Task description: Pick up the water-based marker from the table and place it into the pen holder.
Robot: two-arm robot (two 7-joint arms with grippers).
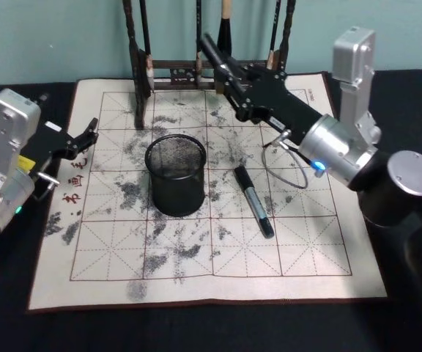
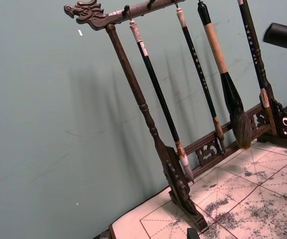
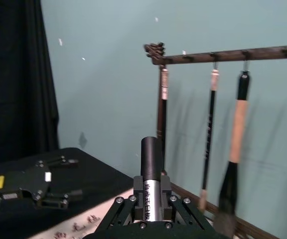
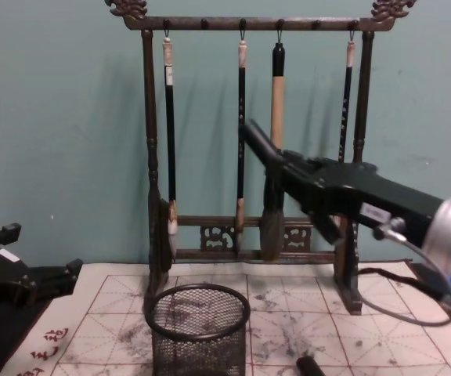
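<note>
The pen holder (image 1: 176,174), a round black wire-mesh cup (image 4: 199,329), stands upright in the middle of the ink-stained practice mat (image 1: 196,249). My right gripper (image 1: 231,79) is raised above the mat's far side, behind and to the right of the cup. It is shut on a marker (image 3: 151,154) with a silver barrel and a black cap, which points up toward the brush rack (image 4: 258,141). A second black marker (image 1: 253,202) lies flat on the mat just right of the cup. My left gripper (image 1: 86,139) rests open at the mat's left edge, holding nothing.
A tall dark wooden rack (image 4: 151,157) hung with calligraphy brushes (image 4: 276,117) stands along the mat's far edge, close behind the raised marker. A teal wall (image 2: 44,124) is behind it. Black cloth (image 1: 196,330) covers the table around the mat.
</note>
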